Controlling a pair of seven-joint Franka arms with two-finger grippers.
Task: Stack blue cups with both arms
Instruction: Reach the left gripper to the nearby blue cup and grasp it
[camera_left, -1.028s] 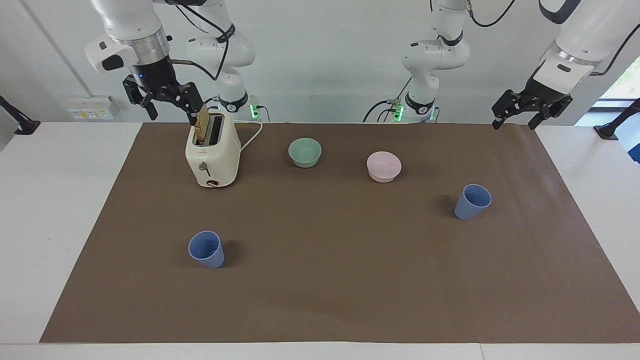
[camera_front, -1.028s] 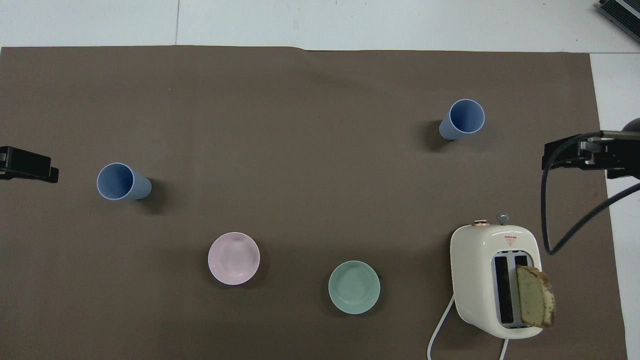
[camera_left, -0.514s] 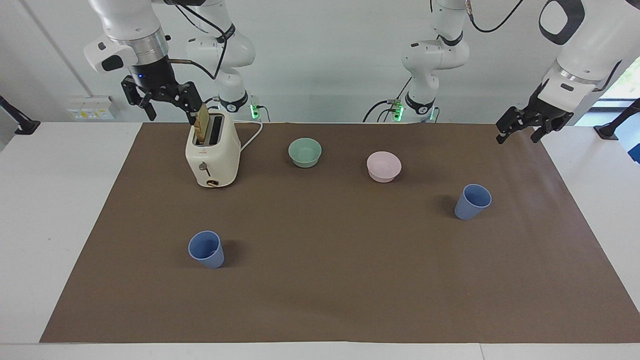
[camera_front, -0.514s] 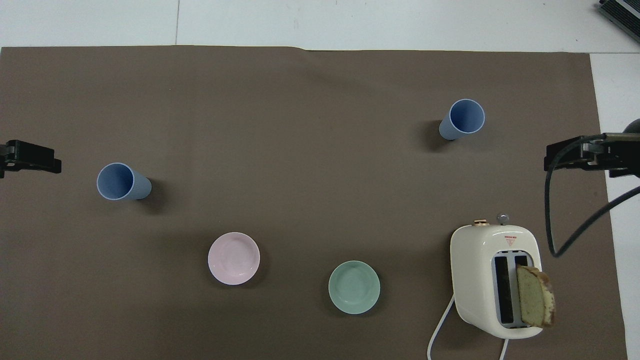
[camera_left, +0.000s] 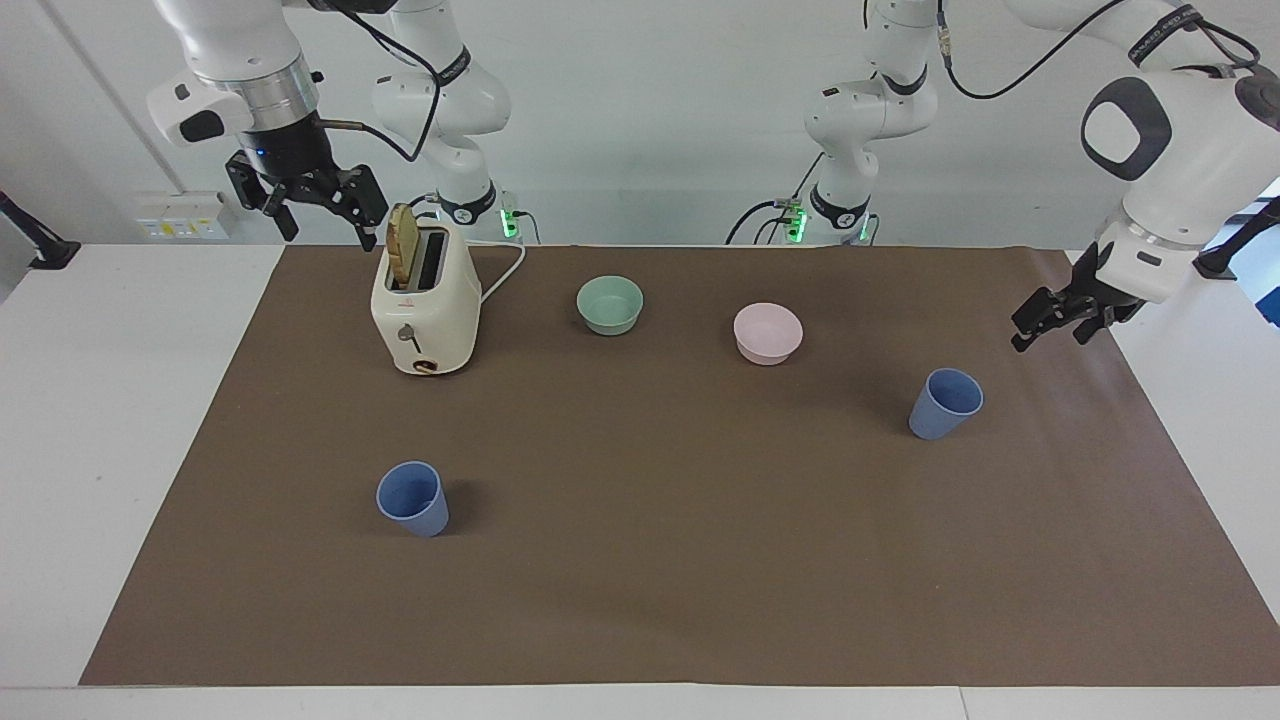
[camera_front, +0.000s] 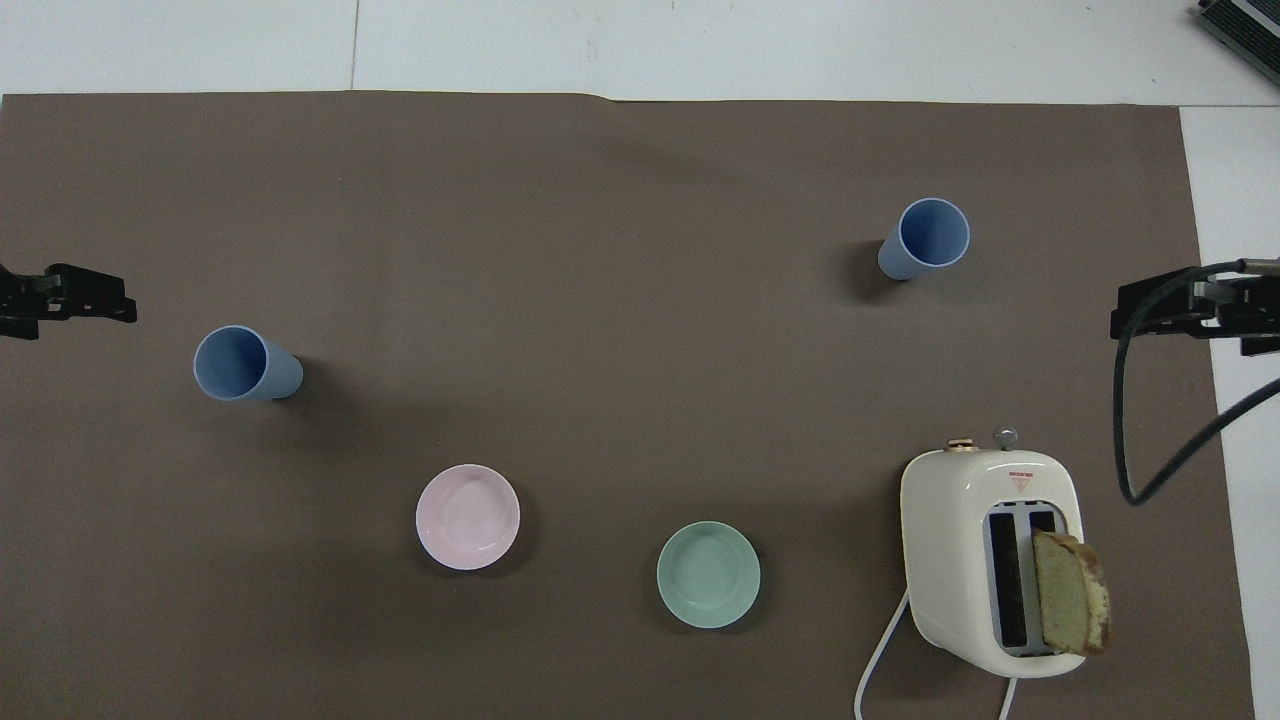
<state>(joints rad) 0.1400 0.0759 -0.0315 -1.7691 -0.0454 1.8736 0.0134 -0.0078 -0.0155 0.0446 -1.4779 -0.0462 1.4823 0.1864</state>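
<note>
Two blue cups stand upright and well apart on the brown mat (camera_left: 660, 600) that covers most of the white bench (camera_left: 110, 400). One blue cup (camera_left: 944, 403) sits toward the left arm's end, with a clear strip of mat between it and that mat edge. The other blue cup (camera_left: 412, 497) sits toward the right arm's end and farther from the robots, with wide bare mat on every side of it. The middle of the mat between the two cups carries nothing, so the path from one to the other lies open.

The left tool (camera_left: 1062, 322) hangs in the air over the mat's edge at its own end, near the first cup but apart from it, its fingers spread and holding nothing. In the overhead view it shows only as a dark tip (camera_front: 70, 300) at the frame's border. The right tool (camera_left: 305, 200) hangs high over the bench beside the toaster (camera_left: 425, 305), fingers spread and empty.

The toaster stands near the mat edge closest to the robots, a slice of bread (camera_left: 403, 243) sticking up from one slot. A green bowl (camera_left: 610, 304) and a pink bowl (camera_left: 767, 332) sit side by side, nearer to the robots than either cup.
</note>
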